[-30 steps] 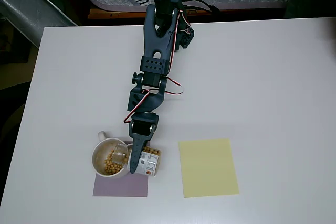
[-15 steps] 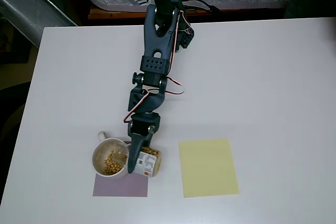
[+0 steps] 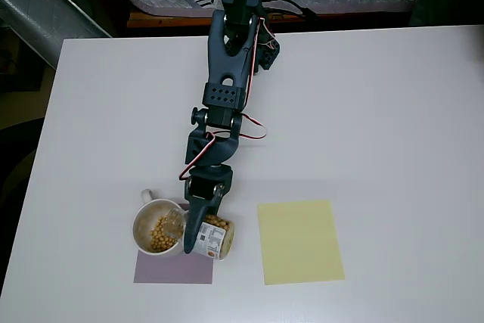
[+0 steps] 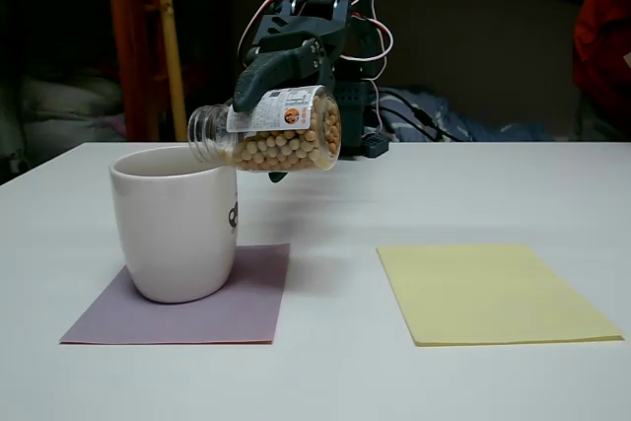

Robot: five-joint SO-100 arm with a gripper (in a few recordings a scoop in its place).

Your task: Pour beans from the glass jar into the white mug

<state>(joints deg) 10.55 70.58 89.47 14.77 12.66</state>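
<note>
My gripper (image 3: pixel 198 226) (image 4: pixel 271 81) is shut on the glass jar (image 3: pixel 210 238) (image 4: pixel 271 130), which lies almost on its side in the air. Its mouth points left and reaches over the rim of the white mug (image 3: pixel 156 226) (image 4: pixel 175 222). Tan beans (image 4: pixel 286 148) fill most of the jar. More beans (image 3: pixel 159 234) lie in the bottom of the mug. The mug stands on a purple mat (image 3: pixel 173 268) (image 4: pixel 187 303), its small handle pointing toward the back in the overhead view.
A yellow sheet (image 3: pixel 299 241) (image 4: pixel 493 291) lies flat on the white table (image 3: pixel 378 111), to the right of the mat. The arm's base stands at the table's far edge. Cables (image 4: pixel 424 120) lie behind the arm.
The jar has tipped a little further and shifted slightly toward the table's front edge. The pile of beans in the mug looks about the same.
</note>
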